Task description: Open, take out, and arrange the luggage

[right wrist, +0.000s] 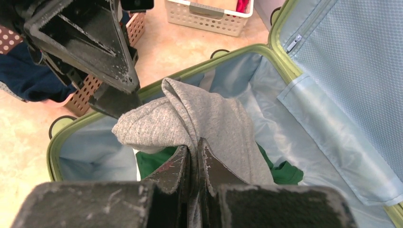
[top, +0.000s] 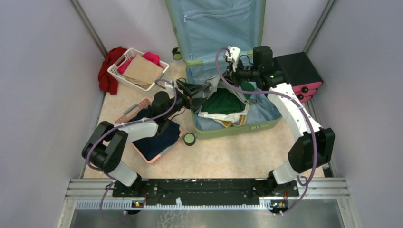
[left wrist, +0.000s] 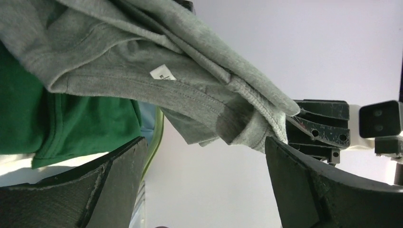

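Observation:
The sage-green luggage [top: 259, 126] lies open on the floor, its blue-lined lid [top: 216, 23] upright at the back. Inside are a green garment [top: 223, 102] and white clothing. My right gripper [right wrist: 194, 148] is shut on a grey sweatshirt [right wrist: 209, 114] and holds it above the case; in the top view the gripper [top: 227, 80] is over the case's back left. My left gripper [left wrist: 204, 159] is open and empty just beside the hanging sweatshirt [left wrist: 166, 71]; in the top view it [top: 202, 89] is at the case's left rim. The green garment [left wrist: 71, 123] also shows in the left wrist view.
A white basket [top: 116, 72] of clothes and a red cloth [top: 108, 71] sit at the back left. A pink basket [top: 142, 152] with navy clothing is under my left arm. Black-and-pink stacked cases [top: 299, 71] stand at the right. A caster wheel [top: 189, 138] sticks out at the case's front left corner.

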`<state>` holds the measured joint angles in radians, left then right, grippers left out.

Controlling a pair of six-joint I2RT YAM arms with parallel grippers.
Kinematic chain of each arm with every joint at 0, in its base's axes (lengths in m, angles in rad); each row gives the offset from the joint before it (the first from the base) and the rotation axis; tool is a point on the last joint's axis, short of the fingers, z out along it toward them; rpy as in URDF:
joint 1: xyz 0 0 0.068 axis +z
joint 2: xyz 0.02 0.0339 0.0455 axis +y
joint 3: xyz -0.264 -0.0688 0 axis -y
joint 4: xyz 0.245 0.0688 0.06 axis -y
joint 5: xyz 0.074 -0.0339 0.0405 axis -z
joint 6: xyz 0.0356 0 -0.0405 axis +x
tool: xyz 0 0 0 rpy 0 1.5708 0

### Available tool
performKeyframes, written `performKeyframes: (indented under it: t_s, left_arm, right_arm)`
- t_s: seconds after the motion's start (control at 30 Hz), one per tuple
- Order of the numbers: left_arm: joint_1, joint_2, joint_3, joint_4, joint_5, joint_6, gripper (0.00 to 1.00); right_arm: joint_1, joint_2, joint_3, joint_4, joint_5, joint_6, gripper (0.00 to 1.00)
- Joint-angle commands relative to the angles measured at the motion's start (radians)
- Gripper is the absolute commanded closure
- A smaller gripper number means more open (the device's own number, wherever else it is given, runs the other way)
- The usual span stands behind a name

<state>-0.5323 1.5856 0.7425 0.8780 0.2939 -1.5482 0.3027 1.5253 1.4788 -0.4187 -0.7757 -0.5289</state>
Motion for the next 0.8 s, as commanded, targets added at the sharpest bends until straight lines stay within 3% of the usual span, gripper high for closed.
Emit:
performKeyframes:
  t_s: [0.0,0.23,0.57,0.77]
  left_arm:
    - [-0.042,0.003,0.003,-0.023,-0.171,-0.114,0.01]
    - [-0.091,0.000,0.075,-0.314,-0.324,-0.360,0.01]
    - [-0.094,0.146,0.202,-0.325,-0.231,-0.508,0.01]
    - [-0.094,0.153,0.211,-0.375,-0.285,-0.550,0.01]
  right_arm:
    - [-0.014,-0.054,0.003,0.089,-0.054,0.028,1.00]
    - [-0.015,-0.058,-0.012,0.108,-0.066,0.047,1.00]
    - [-0.014,-0.059,-0.019,0.123,-0.081,0.067,1.00]
    - [-0.015,-0.062,-0.023,0.125,-0.093,0.075,1.00]
